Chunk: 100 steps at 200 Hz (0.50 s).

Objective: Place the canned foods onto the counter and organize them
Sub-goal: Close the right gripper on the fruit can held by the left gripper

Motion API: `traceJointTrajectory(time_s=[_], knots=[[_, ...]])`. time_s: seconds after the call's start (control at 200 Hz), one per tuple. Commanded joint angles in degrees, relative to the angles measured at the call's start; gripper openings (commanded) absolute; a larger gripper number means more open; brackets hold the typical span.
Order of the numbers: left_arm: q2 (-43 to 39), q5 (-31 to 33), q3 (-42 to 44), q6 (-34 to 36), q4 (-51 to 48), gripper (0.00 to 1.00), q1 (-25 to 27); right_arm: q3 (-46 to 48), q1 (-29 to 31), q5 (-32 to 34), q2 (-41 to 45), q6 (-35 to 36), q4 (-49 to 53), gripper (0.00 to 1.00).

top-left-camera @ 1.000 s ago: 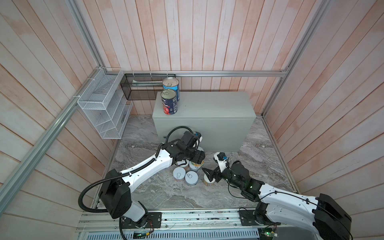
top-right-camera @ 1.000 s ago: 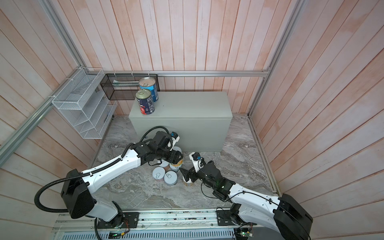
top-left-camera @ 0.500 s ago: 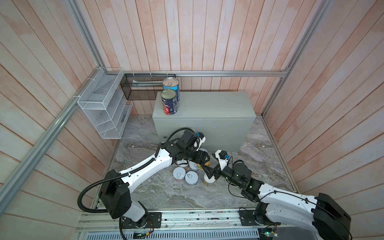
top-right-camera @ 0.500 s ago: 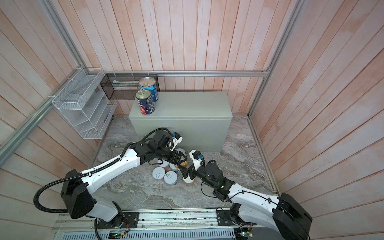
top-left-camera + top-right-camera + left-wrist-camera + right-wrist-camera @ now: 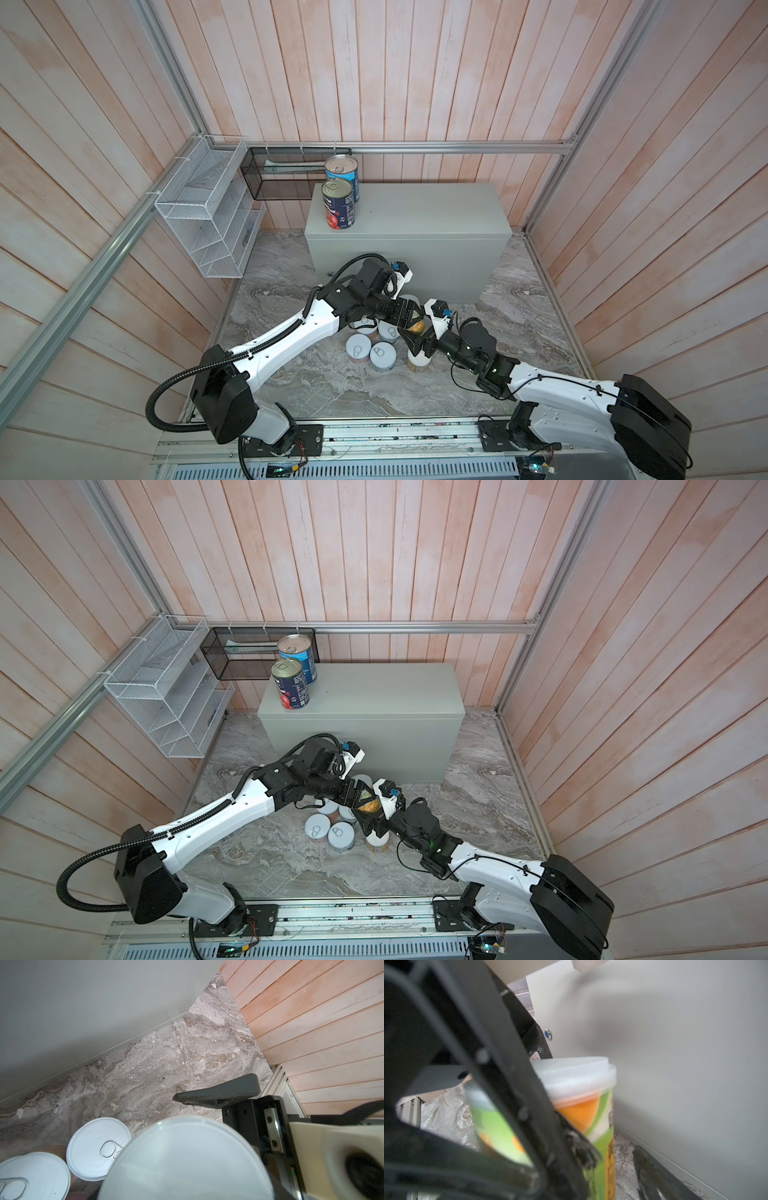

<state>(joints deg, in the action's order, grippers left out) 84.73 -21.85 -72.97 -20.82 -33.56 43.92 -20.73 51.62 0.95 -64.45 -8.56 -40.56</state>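
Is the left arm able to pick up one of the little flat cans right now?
Probably not yet. The left gripper is shut on a green can, so its jaws are full, though the little cans sit uncovered close by.

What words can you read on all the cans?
No text here can be read.
On the navy tomato can: white print, too small to read.
On the light blue can: print too small to read.
On the green and orange can: dark letters, blurred.
On the short cans: no words on the lids.
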Motion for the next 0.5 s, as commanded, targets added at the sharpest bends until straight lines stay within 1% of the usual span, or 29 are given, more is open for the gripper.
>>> traceJointTrajectory(time_s=[0.0, 0.335, 0.4, 0.495], knots=[[-1.96, -1.81, -0.42, -0.19, 3.86, 0.42, -0.32, -1.13, 0.29, -0.06, -0.82, 0.16, -4.17, 0.96], [-1.70, -2.50, 0.42, -0.65, 3.95, 0.42, -0.33, -1.24, 0.24, 0.01, -3.13, 0.03, -7.11, 0.95], [-1.66, -2.83, 0.46, -0.84, 3.94, 0.42, -0.33, -1.20, 0.24, -0.07, -3.40, 0.02, -7.61, 0.92], [-1.76, -3.38, 0.79, -1.31, 4.59, 0.42, -0.37, -1.12, 0.26, -0.06, -3.43, 0.12, -8.02, 0.85]])
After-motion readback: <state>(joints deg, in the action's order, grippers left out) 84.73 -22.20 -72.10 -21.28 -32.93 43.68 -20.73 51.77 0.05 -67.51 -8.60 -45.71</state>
